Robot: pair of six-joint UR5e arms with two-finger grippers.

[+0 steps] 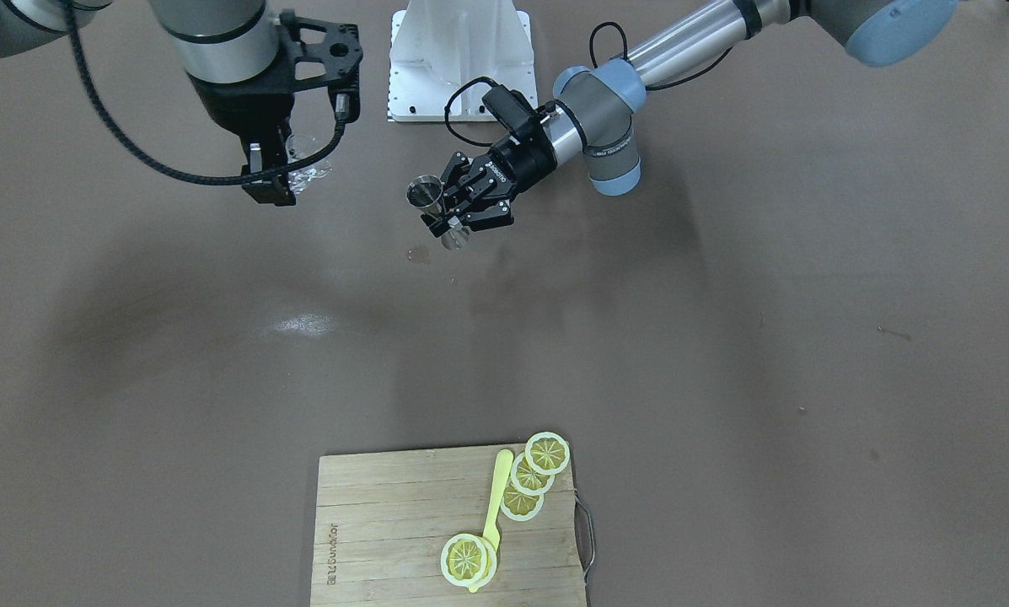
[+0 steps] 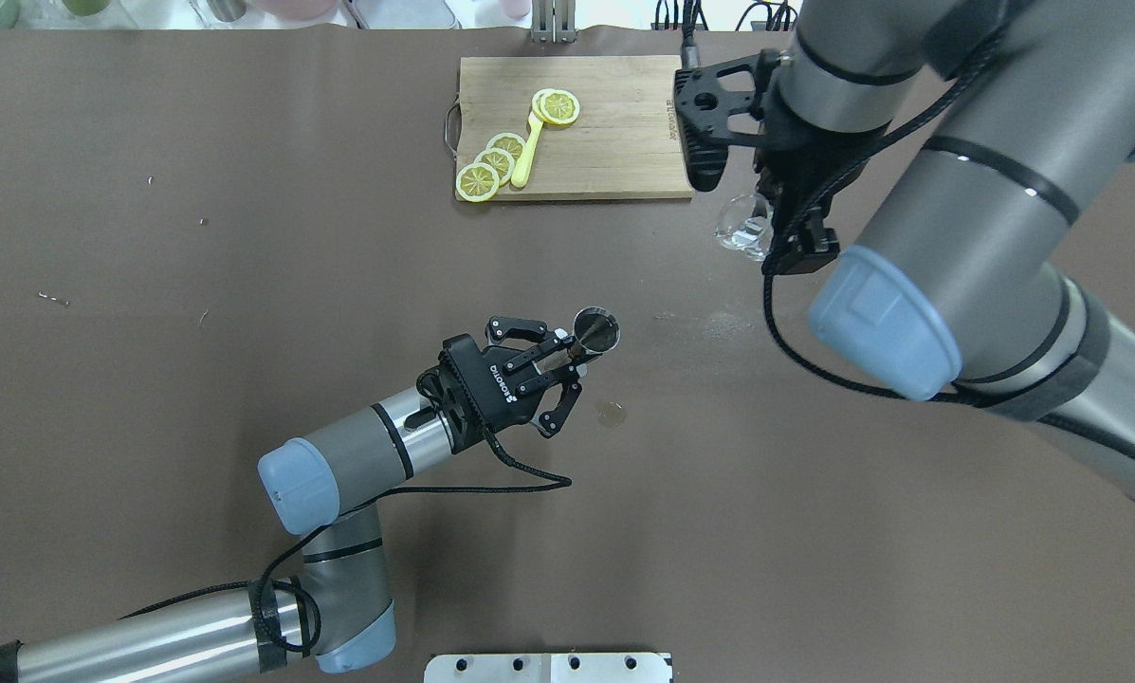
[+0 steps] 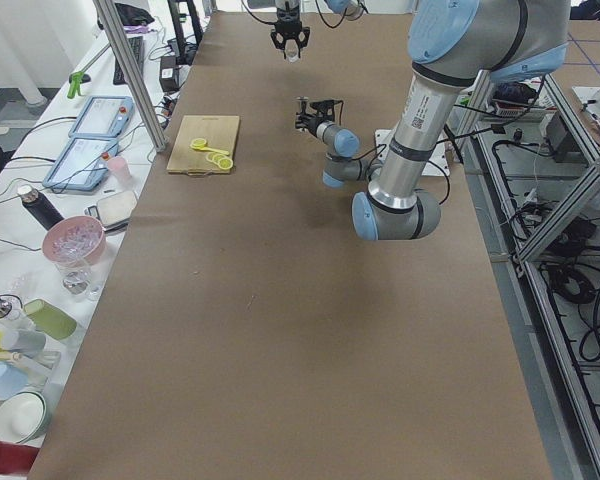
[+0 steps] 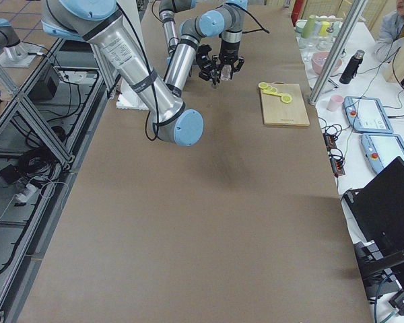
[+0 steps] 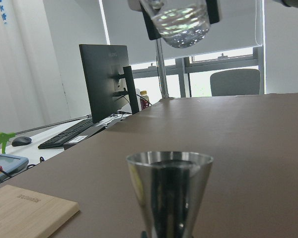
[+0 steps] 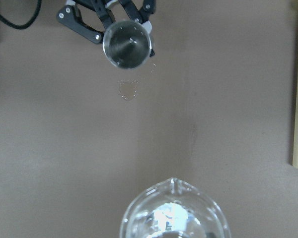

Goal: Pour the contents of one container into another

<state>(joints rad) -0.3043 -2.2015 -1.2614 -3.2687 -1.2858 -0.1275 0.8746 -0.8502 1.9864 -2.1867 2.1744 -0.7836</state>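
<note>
Left gripper [image 2: 572, 356]: its two fingers are clenched on the narrow waist of the small grey steel hourglass-shaped jigger [image 2: 596, 329]. The outer linkages are splayed to either side. The jigger stands upright in the grasp, long axis vertical, wide mouth facing up. It sits well apart from the pale wooden cutting board [image 2: 614, 123], on the board's robot side, about level with the board's middle.

The jigger's bowl [image 6: 127, 43] is dark and shiny with a few bright specks. I cannot tell from here whether they are drops or glints.

Right gripper [image 2: 778, 226]: pointing down, fingers closed on the small clear colourless glass cup [image 2: 745, 228]. The cup is held high, mouth up, near the board's corner on the robot's right. From the left wrist camera its thick base [image 5: 181, 22] hangs above and beyond the jigger's rim, beaded with bubbles or droplets. The right wrist camera shows a small pouring lip on the cup's rim, and that lip points toward the jigger.

The cup and the jigger are well apart. A small wet patch [image 2: 611, 414] lies on the brown table [image 2: 245, 285], just on the robot's side of the jigger.
</note>
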